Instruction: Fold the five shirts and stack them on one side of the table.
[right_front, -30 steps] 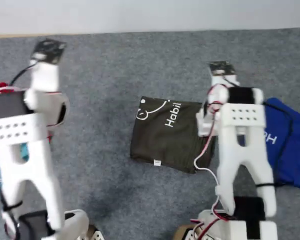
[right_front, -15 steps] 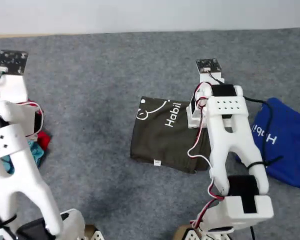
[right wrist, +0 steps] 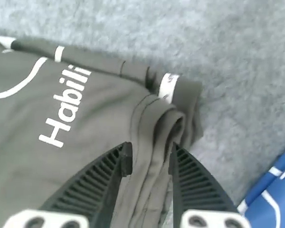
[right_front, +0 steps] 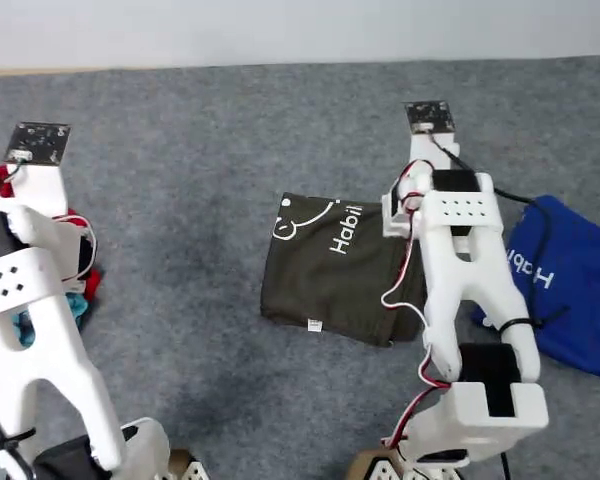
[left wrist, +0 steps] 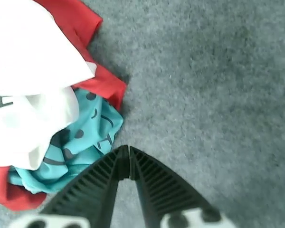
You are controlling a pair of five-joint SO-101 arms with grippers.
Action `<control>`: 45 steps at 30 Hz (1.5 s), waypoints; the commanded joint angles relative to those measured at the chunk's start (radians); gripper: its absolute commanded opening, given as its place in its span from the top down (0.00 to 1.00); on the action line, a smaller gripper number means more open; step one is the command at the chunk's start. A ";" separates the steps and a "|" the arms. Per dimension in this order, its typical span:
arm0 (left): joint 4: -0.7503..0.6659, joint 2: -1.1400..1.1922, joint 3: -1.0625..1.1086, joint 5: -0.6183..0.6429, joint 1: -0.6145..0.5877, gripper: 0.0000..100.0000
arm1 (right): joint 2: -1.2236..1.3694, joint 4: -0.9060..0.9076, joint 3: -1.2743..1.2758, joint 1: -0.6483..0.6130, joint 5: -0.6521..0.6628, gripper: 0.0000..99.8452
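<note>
- High view: the grey table (right_front: 210,130) carries a folded dark shirt (right_front: 330,270) in the middle. A blue shirt (right_front: 570,290) lies loose at the right edge, and one arm reaches over the dark shirt's right side.
- Left wrist view: the left gripper (left wrist: 129,159) is clenched on nothing over bare table. Just beside it is a heap of white shirt (left wrist: 28,71), red shirt (left wrist: 104,83) and teal shirt (left wrist: 80,142).
- Right wrist view: the right gripper (right wrist: 148,159) is slightly parted, astride the dark shirt's folded edge.
</note>
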 commanded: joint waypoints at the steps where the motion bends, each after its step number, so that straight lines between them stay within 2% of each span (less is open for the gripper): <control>1: -0.025 -0.028 -0.004 -0.011 -0.002 0.99 | -0.004 -0.033 -0.040 0.036 0.018 0.86; 13: -0.017 -0.028 -0.004 -0.011 -0.002 0.99 | 0.113 -0.064 -0.043 -0.015 0.017 0.87; 18: -0.017 -0.028 -0.004 -0.011 -0.002 0.99 | 0.120 -0.062 -0.063 -0.008 0.017 0.99; 28: -0.023 -0.026 -0.004 -0.011 -0.002 0.99 | 0.117 -0.064 -0.089 -0.005 0.020 0.99; 39: -0.023 -0.026 -0.004 -0.012 -0.002 0.99 | 0.127 -0.116 -0.176 0.081 0.120 0.99; 45: -0.017 -0.026 -0.004 -0.012 -0.002 0.99 | 0.239 -0.119 -0.284 0.091 0.146 0.99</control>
